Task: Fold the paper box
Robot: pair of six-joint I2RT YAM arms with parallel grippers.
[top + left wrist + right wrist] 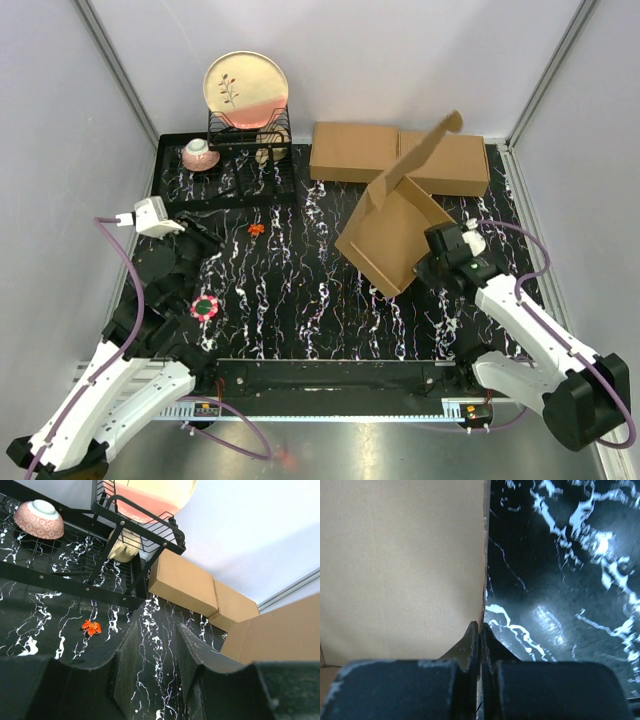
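The paper box (392, 240) is a brown cardboard sheet, partly folded and tilted, right of the table's middle. One long flap (425, 150) sticks up toward the back. My right gripper (437, 252) is at the box's right edge; in the right wrist view its fingers (470, 642) are pressed together with the cardboard edge (484, 570) running down between their tips. The box's face (400, 565) fills the left of that view. My left gripper (157, 640) hovers open and empty over the left of the table (200, 240), with the box (280, 635) far off to its right.
Two flat brown boxes (400, 155) lie side by side at the back. A black dish rack (250, 135) holds a plate (246, 88); an upturned pink bowl (200, 153) sits on the black tray. A small orange piece (257, 229) and a pink-green disc (205, 307) lie on the mat.
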